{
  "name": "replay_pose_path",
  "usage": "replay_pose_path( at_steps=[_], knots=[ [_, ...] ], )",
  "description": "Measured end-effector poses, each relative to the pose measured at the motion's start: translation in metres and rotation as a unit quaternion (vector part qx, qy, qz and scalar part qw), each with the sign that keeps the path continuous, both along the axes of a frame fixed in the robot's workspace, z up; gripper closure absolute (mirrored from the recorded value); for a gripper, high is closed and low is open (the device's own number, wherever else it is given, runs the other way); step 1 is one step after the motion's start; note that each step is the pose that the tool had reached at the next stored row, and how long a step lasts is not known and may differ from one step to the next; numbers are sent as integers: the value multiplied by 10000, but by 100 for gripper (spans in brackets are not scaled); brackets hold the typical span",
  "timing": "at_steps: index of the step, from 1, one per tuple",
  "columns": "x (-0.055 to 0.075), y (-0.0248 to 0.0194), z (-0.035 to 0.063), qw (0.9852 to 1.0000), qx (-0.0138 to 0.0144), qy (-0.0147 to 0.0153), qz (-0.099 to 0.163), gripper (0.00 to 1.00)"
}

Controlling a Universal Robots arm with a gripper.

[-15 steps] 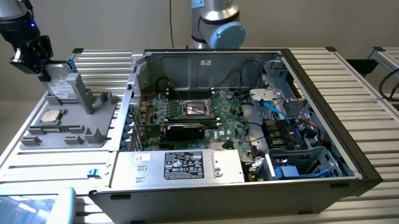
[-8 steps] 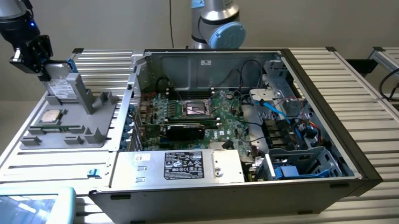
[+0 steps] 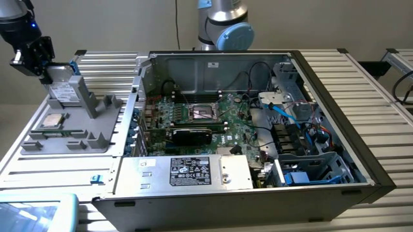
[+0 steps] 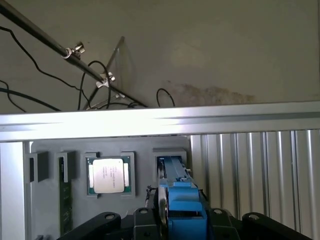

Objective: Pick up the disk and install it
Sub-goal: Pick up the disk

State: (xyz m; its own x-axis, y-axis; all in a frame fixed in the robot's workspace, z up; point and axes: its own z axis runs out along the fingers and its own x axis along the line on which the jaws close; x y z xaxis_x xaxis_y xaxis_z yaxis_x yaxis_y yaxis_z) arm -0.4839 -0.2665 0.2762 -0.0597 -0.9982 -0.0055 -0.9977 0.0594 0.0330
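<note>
Exterior view: at the upper left, the gripper (image 3: 40, 62) is seen clamped on the top edge of the disk (image 3: 66, 91), which stands upright in the grey holder (image 3: 58, 140), well apart from the computer case (image 3: 213, 65).

Wrist view: the disk (image 4: 182, 210) is held edge-on between the jaws, near the processor chip (image 4: 108, 175).

The disk is judged to be in hand. A release of the disk in the slot is called for.

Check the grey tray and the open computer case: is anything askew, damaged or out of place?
Nothing looks damaged or spilled. The disk stands on edge, leaning slightly, at one end of the tray with the gripper closed on its top; the processor chip lies flat in its pocket.
</note>
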Motion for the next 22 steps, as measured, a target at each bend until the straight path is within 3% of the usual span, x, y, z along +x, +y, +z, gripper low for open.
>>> replay_pose_path(
  at_steps=[4,7,22],
  knots=[
    [0,0,-2,10000,0,-2,0,60],
    [1,0,-2,10000,0,-3,1,48],
    [-8,-10,-2,9997,1,-56,239,48]
  ],
)
